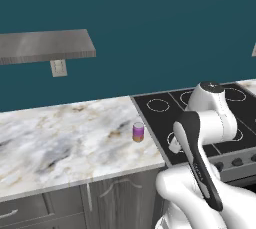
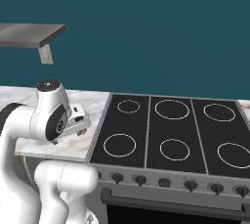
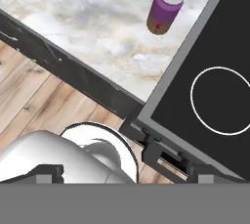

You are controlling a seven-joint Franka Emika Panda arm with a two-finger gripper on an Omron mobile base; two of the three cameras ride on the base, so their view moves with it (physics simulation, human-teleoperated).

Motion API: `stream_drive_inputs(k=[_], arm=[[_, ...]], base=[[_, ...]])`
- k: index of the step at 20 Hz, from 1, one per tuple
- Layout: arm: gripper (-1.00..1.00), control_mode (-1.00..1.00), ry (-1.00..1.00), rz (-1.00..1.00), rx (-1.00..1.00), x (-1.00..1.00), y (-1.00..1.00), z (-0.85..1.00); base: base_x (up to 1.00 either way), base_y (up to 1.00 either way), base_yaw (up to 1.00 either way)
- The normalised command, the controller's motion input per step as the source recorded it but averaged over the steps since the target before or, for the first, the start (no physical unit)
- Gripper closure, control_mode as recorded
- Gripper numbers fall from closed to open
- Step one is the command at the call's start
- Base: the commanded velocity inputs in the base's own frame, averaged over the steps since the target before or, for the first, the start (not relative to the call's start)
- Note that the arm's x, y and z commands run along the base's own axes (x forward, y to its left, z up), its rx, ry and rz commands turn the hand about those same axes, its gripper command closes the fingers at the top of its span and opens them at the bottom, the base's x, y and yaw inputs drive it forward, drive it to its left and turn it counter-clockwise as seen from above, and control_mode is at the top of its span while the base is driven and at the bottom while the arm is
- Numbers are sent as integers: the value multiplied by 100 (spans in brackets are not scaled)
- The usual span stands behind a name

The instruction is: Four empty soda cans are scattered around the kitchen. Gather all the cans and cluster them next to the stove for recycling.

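Purple can (image 1: 138,131) upright on marble counter (image 1: 60,138) — seemingly just beside stove (image 1: 200,118)

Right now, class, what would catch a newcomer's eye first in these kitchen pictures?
A small purple-magenta soda can with a silver top stands upright on the white marble counter, beside the black glass stovetop. The white robot arm bulks large in front, against a deep teal wall.

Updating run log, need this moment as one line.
purple can: upright on marble counter, beside stove | gripper: open, empty | other cans: unseen
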Motion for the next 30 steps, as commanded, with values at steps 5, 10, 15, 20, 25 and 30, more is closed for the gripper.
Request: stream_drive_inputs(k=[5, 10, 15, 20, 25, 30], arm=[[-100, -100, -24, 6, 3, -55, -14, 12], [-100, 100, 0, 0, 0, 0, 0, 0], [-100, 100, 0, 0, 0, 0, 0, 0], [-100, 100, 0, 0, 0, 0, 0, 0], [-100, 100, 0, 0, 0, 0, 0, 0], [-100, 100, 0, 0, 0, 0, 0, 0]], base=[[0, 0, 0], [-95, -39, 6], [-100, -26, 7], [-17, -88, -5], [7, -100, -7], [6, -100, -7]])
